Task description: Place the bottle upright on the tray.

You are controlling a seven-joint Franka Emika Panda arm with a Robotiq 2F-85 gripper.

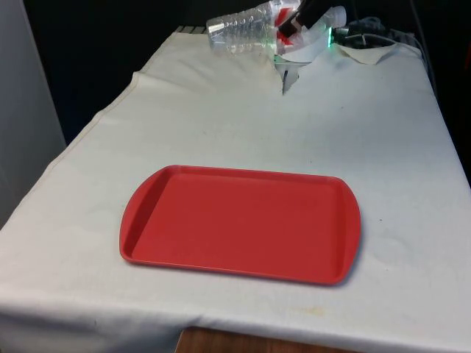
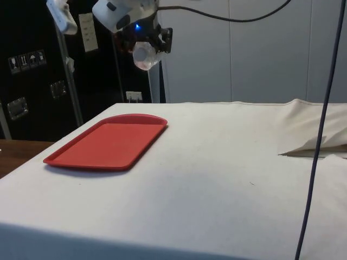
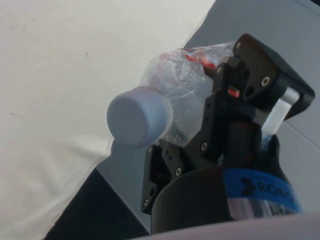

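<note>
Nearest lay the red tray [image 1: 243,224], while the gripper [image 3: 220,125], clamped on the bottle [image 1: 246,28], held it sideways high above the table, near the tray's far edge.

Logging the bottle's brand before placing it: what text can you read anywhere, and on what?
"ROBO", cut off at the edge: blue band on the gripper.
Red label on the bottle: too blurred to read.
White sheet and stickers on the dark cabinets: too small to read.
</note>
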